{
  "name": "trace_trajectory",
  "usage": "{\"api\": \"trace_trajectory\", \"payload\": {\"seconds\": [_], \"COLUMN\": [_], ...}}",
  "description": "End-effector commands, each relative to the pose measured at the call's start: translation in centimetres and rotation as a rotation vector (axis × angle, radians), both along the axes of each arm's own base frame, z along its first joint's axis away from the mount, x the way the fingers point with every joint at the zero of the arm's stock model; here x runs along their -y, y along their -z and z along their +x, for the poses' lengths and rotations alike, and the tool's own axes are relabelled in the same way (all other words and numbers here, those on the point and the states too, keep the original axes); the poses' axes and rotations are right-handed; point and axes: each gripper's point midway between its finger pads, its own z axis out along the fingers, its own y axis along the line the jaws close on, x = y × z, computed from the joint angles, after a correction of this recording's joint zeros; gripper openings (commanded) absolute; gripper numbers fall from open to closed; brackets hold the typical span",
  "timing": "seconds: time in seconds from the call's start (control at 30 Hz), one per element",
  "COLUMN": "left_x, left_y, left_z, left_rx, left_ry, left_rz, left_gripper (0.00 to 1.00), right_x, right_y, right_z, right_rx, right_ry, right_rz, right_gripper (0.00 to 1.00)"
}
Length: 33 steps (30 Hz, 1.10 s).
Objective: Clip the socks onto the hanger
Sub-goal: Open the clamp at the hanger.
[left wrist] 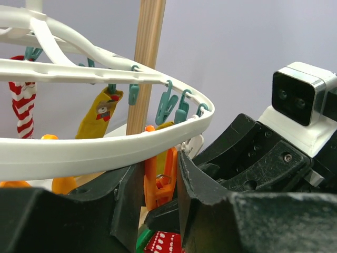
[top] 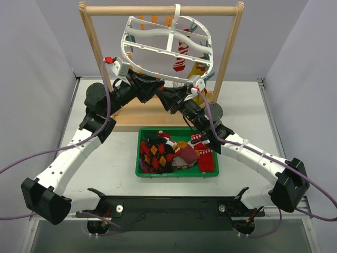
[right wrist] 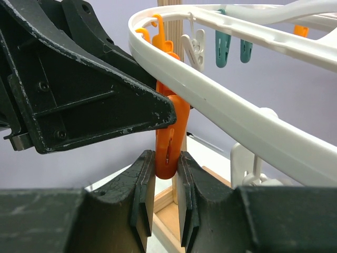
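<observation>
Socks (top: 176, 155) are lying heaped in the green bin (top: 176, 174) between the two forearms, while a striped sock (left wrist: 22, 108) and a yellow sock (left wrist: 100, 113) are hanging from clips on the far side of the hanger (left wrist: 105, 150). Neither pincer is carrying a sock. Both are working under the hanger's near rim at one orange clip (right wrist: 171, 132), which is dangling upright, its long axis vertical. The right gripper (right wrist: 167, 163) is pinching the clip's lower end between narrow jaws. The left gripper (left wrist: 160, 174) is sitting opposite and seems to be gripping the same clip higher up, jaws narrow. The loose socks are lying below both pincers and nearer the bases. The right forearm is passing over the bin's corner, so that arm is looking nearer. The white rim and the wooden rack (left wrist: 145, 58) post are crowding the space just above and behind.
</observation>
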Motion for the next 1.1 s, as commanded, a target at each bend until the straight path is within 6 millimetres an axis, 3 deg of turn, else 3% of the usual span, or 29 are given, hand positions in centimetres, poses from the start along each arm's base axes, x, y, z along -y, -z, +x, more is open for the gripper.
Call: {"api": "trace_trajectory", "payload": {"seconds": [0.0,0.07,0.17,0.2,0.3,0.53,0.63,0.83,0.97,1.07], "left_x": [-1.2,-1.2,-1.1,-1.1,-1.0,-1.1,-1.1,-1.3,-1.6,-1.6], "left_y": [-0.2,-0.2,-0.6,-0.7,-0.5,-0.7,-0.8,-1.3,-1.3,-1.1], "left_z": [0.5,0.3,-0.2,-0.4,-0.4,-0.9,-1.0,-1.0,-0.8,-0.7], "left_rx": [-0.065,-0.074,-0.075,-0.075,-0.081,-0.079,-0.077,-0.052,-0.040,-0.035], "left_ry": [-0.066,-0.055,-0.032,-0.028,-0.023,-0.013,-0.012,-0.017,-0.027,-0.030], "left_rz": [-0.035,-0.044,-0.055,-0.057,-0.060,-0.069,-0.072,-0.071,-0.061,-0.055], "left_gripper": [0.00,0.00,0.00,0.00,0.00,0.00,0.00,0.00,0.00,0.00], "right_x": [1.2,1.5,1.8,1.9,1.9,1.3,1.1,1.4,3.4,4.6], "right_y": [-5.3,-5.4,-5.2,-4.9,-5.3,-5.7,-5.5,-3.3,0.7,3.0], "right_z": [-1.1,-1.1,-0.9,-0.8,-0.8,-0.2,-0.1,-0.7,-2.7,-4.1], "right_rx": [0.123,0.128,0.136,0.138,0.156,0.153,0.142,0.104,0.052,0.035], "right_ry": [0.028,0.041,0.060,0.064,0.062,0.060,0.054,0.045,0.053,0.045], "right_rz": [0.080,0.081,0.083,0.082,0.120,0.134,0.120,0.074,-0.081,-0.204], "right_gripper": [0.00,0.01,0.19,0.31,0.39,0.43,0.36,0.42,0.64,0.68]}}
